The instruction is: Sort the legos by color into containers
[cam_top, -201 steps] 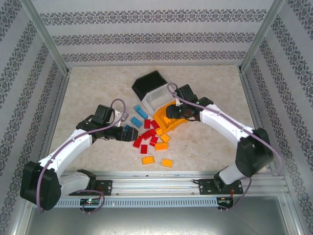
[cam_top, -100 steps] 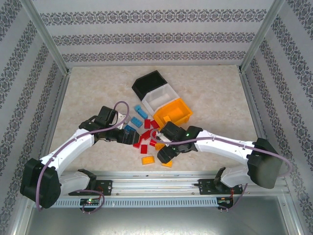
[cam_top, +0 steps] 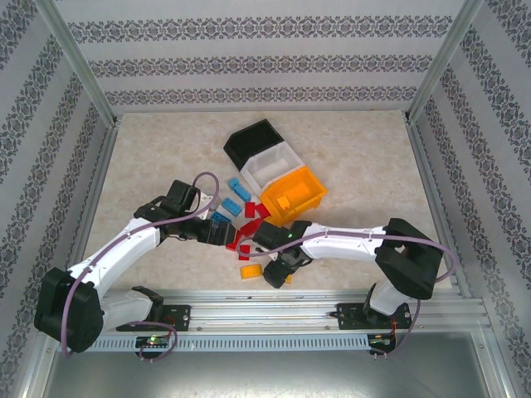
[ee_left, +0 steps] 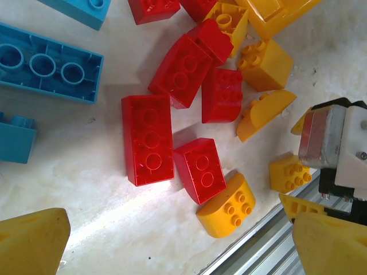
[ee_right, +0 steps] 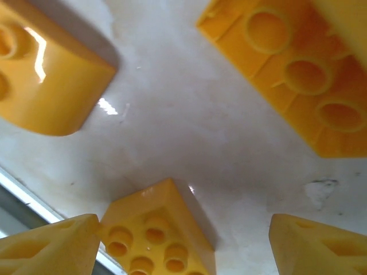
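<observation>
Red, blue and orange-yellow legos [cam_top: 246, 234] lie in a loose pile at mid-table. Behind them stand the containers in a row: a black bin [cam_top: 253, 139], a white bin [cam_top: 270, 164] and an orange-yellow bin [cam_top: 292, 192]. My left gripper [cam_top: 222, 234] hovers open over the pile's left side, above red bricks [ee_left: 148, 139] and a rounded yellow brick [ee_left: 227, 206]. Low at the pile's near edge, my right gripper [cam_top: 278, 272] is open. A small yellow brick [ee_right: 157, 235] sits on the table between its fingers, close against the left fingertip [ee_right: 49, 246].
Blue bricks [ee_left: 46, 63] lie left of the red ones. A long yellow brick [ee_right: 298, 69] lies studs down, and a rounded one [ee_right: 49, 86] sits near the right gripper. The metal rail [cam_top: 274, 308] at the table's near edge runs just in front of that gripper.
My right arm swung from the orange-yellow bin down to the pile's near edge, and its jaws opened wider. The left arm barely moved.
</observation>
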`<state>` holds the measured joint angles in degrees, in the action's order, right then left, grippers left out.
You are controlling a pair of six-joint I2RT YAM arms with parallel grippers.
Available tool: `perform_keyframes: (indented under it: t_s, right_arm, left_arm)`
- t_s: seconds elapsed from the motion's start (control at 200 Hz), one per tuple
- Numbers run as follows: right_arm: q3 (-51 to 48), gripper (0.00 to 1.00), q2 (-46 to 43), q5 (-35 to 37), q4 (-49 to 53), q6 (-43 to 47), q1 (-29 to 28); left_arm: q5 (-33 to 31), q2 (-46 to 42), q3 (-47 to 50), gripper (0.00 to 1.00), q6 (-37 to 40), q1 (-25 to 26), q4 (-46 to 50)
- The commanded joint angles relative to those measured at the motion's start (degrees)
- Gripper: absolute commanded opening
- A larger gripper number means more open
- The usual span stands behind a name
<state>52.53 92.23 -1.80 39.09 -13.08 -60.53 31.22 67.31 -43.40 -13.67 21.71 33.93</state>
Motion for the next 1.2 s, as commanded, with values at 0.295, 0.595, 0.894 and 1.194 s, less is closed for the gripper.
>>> perform_keyframes:
  t_s: [0.295, 0.595, 0.894, 1.194]
  right_arm:
    - [2.1, 0.63, 3.8, 4.5, 3.1, -1.1, 0.3]
    - [0.1, 0.32, 0.7, 2.6, 1.6, -3.5, 1.8]
    - [3.9, 0.32, -11.5, 1.8, 3.8, -3.0, 8.4]
    - [14.4, 0.33, -12.1, 6.0, 2.3, -4.7, 23.5]
  left_arm:
    - [-0.7, 1.4, -1.7, 1.00, 1.1, 0.7, 2.3]
    - [-1.0, 1.7, -1.8, 1.00, 1.0, 0.7, 2.4]
    - [-1.1, 1.3, -1.8, 1.00, 1.2, 0.8, 2.3]
    - [-3.6, -1.3, -1.4, 1.00, 2.6, 5.1, 2.2]
